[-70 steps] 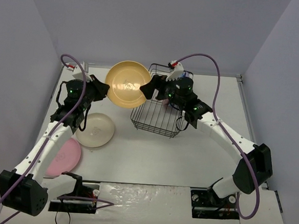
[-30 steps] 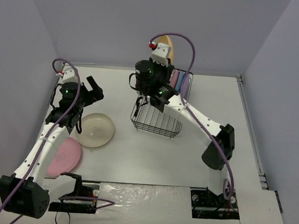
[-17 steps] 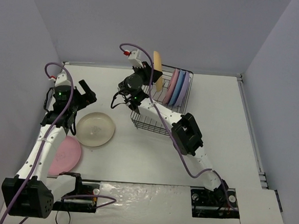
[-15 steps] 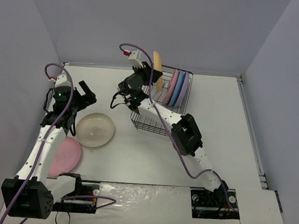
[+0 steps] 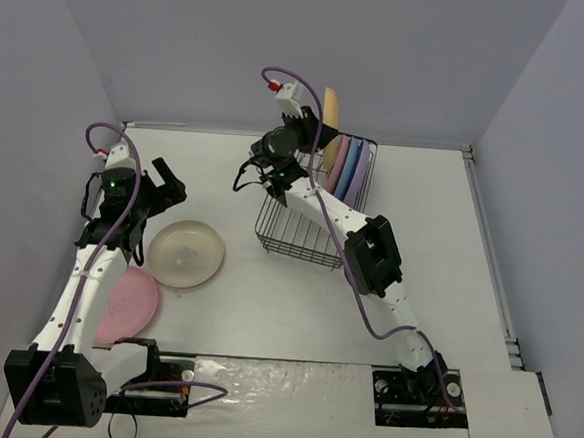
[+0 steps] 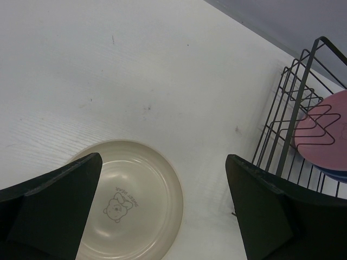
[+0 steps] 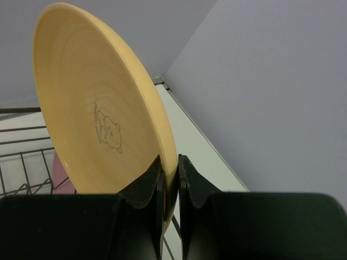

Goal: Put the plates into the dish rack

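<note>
My right gripper (image 5: 316, 133) is shut on the rim of the yellow-orange plate (image 5: 331, 107) and holds it on edge above the far end of the black wire dish rack (image 5: 282, 240). In the right wrist view the plate (image 7: 92, 103) sits between my fingers (image 7: 147, 184). A pink (image 5: 340, 160), a lavender (image 5: 350, 168) and a blue plate (image 5: 360, 171) stand in the rack. The cream plate (image 5: 185, 254) lies flat on the table, and a pink plate (image 5: 126, 306) lies nearer the front. My left gripper (image 5: 160, 184) is open and empty above the cream plate (image 6: 127, 208).
The rack (image 6: 295, 119) stands to the right of the cream plate in the left wrist view, with the pink plate (image 6: 325, 132) inside it. Grey walls close in the table at the back and both sides. The right arm's elbow (image 5: 372, 255) hangs beside the rack's near end.
</note>
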